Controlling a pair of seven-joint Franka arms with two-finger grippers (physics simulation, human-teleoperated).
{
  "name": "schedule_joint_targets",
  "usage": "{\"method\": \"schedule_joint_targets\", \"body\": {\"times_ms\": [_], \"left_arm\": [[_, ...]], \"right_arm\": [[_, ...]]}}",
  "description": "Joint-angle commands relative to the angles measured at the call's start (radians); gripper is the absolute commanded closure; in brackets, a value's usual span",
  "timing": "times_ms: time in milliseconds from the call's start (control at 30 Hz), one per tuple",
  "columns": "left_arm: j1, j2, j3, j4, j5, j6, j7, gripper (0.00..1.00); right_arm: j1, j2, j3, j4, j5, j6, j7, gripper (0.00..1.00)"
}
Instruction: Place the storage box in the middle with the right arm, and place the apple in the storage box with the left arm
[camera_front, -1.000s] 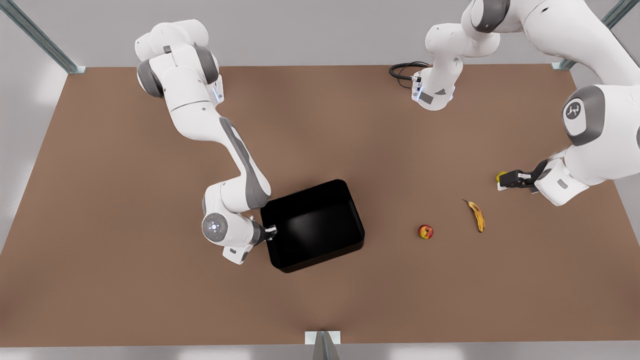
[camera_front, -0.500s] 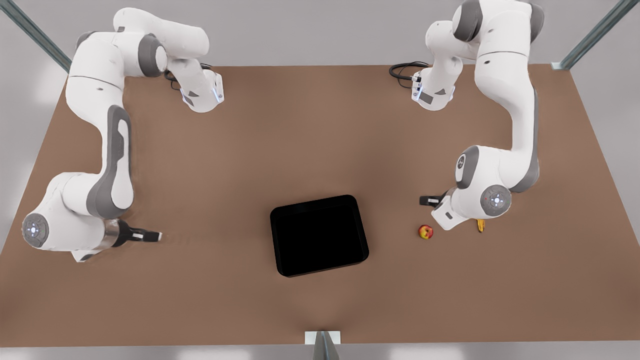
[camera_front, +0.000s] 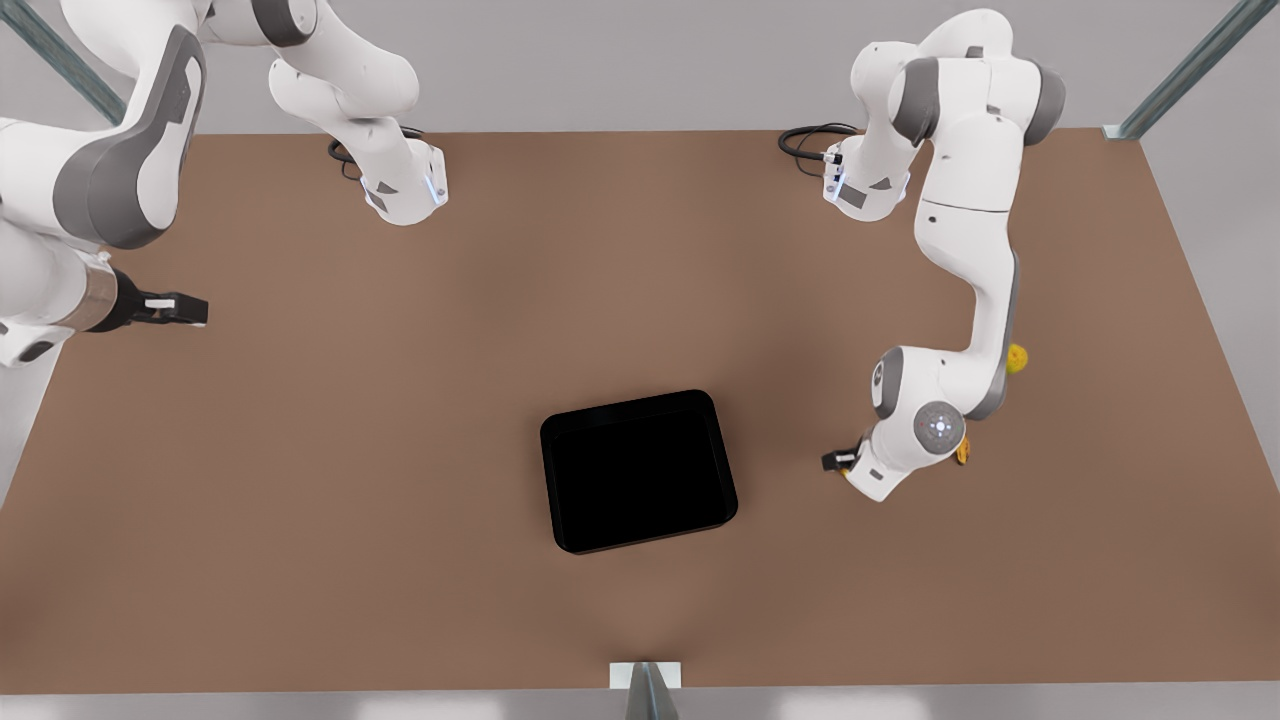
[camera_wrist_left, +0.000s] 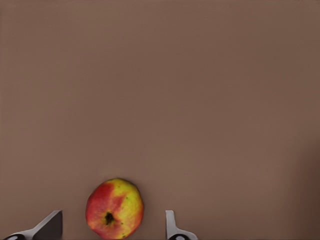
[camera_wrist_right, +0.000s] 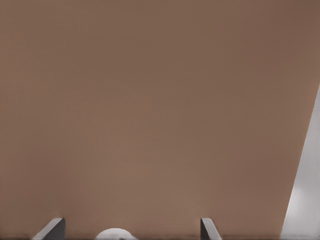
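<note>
I see the box (camera_front: 638, 471) mid-surface. My left gripper (camera_wrist_left: 112, 227), fingers spread, straddles the apple (camera_wrist_left: 114, 208) without gripping, on the box's front-view right. My right gripper (camera_front: 180, 309) waits open, empty, far on its other side.

The storage box (camera_front: 638, 470) sits mid-table (camera_front: 400, 400) toward the near edge; the apple (camera_wrist_left: 114, 208) lies between the left hand's (camera_wrist_left: 112, 227) fingers (spread apart).

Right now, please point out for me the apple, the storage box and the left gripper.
apple (camera_wrist_left: 114, 208): left wrist view, on the middle of the fruit, beside its stem pit.
storage box (camera_front: 640, 472): front view, on the black floor inside it.
left gripper (camera_wrist_left: 112, 227): left wrist view, midway between its open fingers, over the apple.
</note>
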Motion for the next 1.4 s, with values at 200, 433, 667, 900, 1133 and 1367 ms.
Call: {"method": "schedule_joint_targets", "body": {"times_ms": [200, 433, 667, 900, 1133, 1367], "left_arm": [[0.000, 0.025, 0.001, -0.004, -0.001, 0.049, -0.117, 0.00], [0.001, 0.043, 0.001, -0.002, -0.001, 0.061, -0.117, 0.16], [0.000, 0.057, 0.001, -0.001, -0.005, 0.066, -0.117, 0.28], [0.000, 0.008, 0.001, -0.001, -0.008, 0.040, -0.137, 0.39], [-0.198, -0.003, -0.003, 0.406, -0.015, -0.513, -0.556, 0.39], [-0.313, 0.210, -0.097, 0.703, -0.015, -0.346, -0.717, 0.39]], "right_arm": [[-0.001, -0.001, 0.000, 0.000, -0.004, -0.031, -0.123, 0.00], [0.002, 0.001, -0.001, 0.002, -0.002, -0.030, -0.125, 0.00], [0.002, 0.005, -0.002, 0.014, -0.002, -0.030, -0.126, 0.00], [0.002, 0.012, -0.002, 0.014, -0.002, -0.030, -0.128, 0.00], [0.000, 0.012, -0.005, 0.013, -0.002, -0.030, -0.137, 0.00], [-0.001, 0.013, -0.007, 0.011, -0.004, -0.030, -0.145, 0.00]]}}
